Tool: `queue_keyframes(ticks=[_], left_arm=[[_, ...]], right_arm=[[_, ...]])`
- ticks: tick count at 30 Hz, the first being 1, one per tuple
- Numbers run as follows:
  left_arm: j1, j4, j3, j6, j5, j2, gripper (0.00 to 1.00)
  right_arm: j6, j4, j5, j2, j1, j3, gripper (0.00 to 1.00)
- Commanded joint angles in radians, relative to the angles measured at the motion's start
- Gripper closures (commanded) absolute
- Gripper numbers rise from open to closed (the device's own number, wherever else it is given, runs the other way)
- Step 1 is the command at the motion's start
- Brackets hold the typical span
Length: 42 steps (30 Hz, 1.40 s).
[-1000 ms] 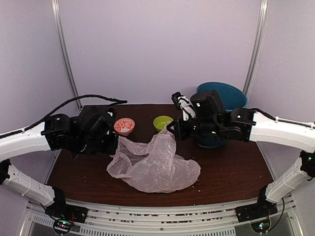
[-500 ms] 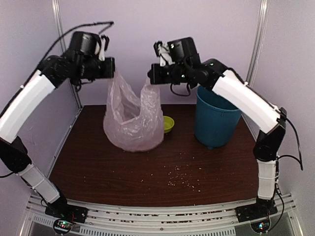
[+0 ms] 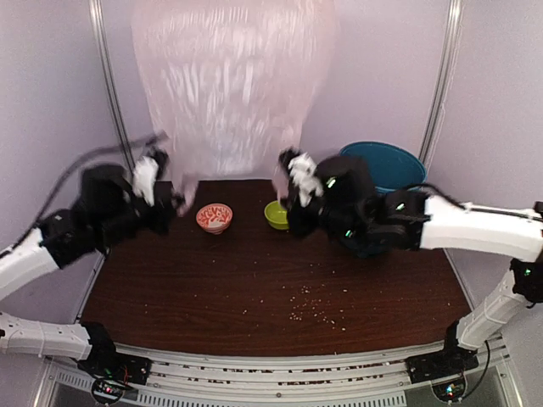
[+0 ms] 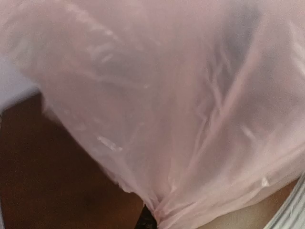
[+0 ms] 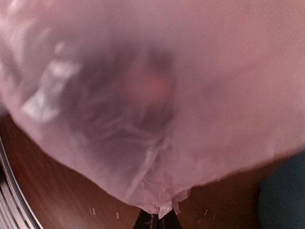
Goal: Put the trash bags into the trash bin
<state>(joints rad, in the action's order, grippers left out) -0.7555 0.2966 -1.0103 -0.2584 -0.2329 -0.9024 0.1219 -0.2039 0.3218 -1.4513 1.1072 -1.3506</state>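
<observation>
Brown table [image 3: 254, 280], left gripper [image 4: 147, 220] and right gripper [image 5: 155, 220] low, pinching bag [image 3: 229, 85] billowed overhead

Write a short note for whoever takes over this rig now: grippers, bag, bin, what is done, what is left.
Left gripper: shut on one lower end of the thin translucent pale-pink plastic bag, which billows high above the brown table.
Right gripper: shut on the other lower end.
Teal-blue round plastic bin: upright at far right, behind the right arm; the bag is not in it.
Done: bag lifted off the table.
Left: carry it over the bin and push it in.
</observation>
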Motion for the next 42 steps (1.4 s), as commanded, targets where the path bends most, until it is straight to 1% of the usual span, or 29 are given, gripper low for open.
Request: queue_keyframes(ticks=[1, 3, 5, 8, 11, 14, 19, 24, 27, 30, 32, 33, 36, 38, 40, 42], left_arm=[[-0.195, 0.225, 0.273, -0.374, 0.054, 0.181, 1.0], [-0.236, 0.264, 0.259, -0.42, 0.001, 0.239, 1.0], [-0.238, 0.319, 0.211, -0.411, -0.023, 0.238, 1.0], [-0.239, 0.368, 0.123, -0.366, -0.036, 0.189, 1.0], [-0.239, 0.38, 0.023, -0.317, -0.021, 0.12, 1.0], [-0.239, 0.397, -0.097, -0.293, -0.047, 0.047, 1.0], [-0.239, 0.403, -0.322, -0.269, -0.096, -0.057, 1.0], [-0.239, 0.395, -0.532, -0.242, -0.101, -0.159, 1.0], [-0.238, 0.469, -0.625, -0.248, -0.107, -0.243, 1.0], [-0.237, 0.562, -0.629, -0.308, -0.142, -0.291, 1.0], [-0.229, 0.603, -0.56, -0.37, -0.152, -0.29, 1.0], [-0.221, 0.611, -0.518, -0.399, -0.132, -0.285, 1.0], [-0.16, 0.575, -0.374, -0.431, -0.052, -0.264, 1.0], [-0.084, 0.527, -0.331, -0.391, 0.004, -0.278, 1.0], [-0.015, 0.495, -0.358, -0.333, 0.007, -0.328, 1.0], [0.034, 0.489, -0.468, -0.262, -0.027, -0.409, 1.0]], right_arm=[[0.248, -0.165, -0.19, 0.06, 0.114, 0.272, 1.0], [0.299, -0.093, -0.266, 0.178, 0.173, 0.348, 1.0], [0.323, -0.087, -0.302, 0.267, 0.202, 0.352, 1.0], [0.348, -0.106, -0.242, 0.369, 0.212, 0.319, 1.0], [0.345, -0.117, -0.153, 0.41, 0.202, 0.268, 1.0], [0.334, -0.118, -0.129, 0.392, 0.152, 0.193, 1.0], [0.319, -0.147, -0.103, 0.291, 0.07, 0.007, 1.0], [0.362, -0.199, -0.095, 0.19, -0.014, -0.122, 1.0], [0.383, -0.203, -0.121, 0.154, -0.06, -0.17, 1.0], [0.395, -0.216, -0.157, 0.124, -0.091, -0.187, 1.0], [0.419, -0.237, -0.191, 0.104, -0.111, -0.165, 1.0], [0.434, -0.24, -0.215, 0.095, -0.121, -0.143, 1.0], [0.523, -0.248, -0.31, 0.053, -0.162, -0.043, 1.0], [0.57, -0.247, -0.42, -0.007, -0.209, -0.019, 1.0], [0.568, -0.253, -0.453, -0.072, -0.235, -0.066, 1.0], [0.53, -0.263, -0.421, -0.14, -0.259, -0.165, 1.0]])
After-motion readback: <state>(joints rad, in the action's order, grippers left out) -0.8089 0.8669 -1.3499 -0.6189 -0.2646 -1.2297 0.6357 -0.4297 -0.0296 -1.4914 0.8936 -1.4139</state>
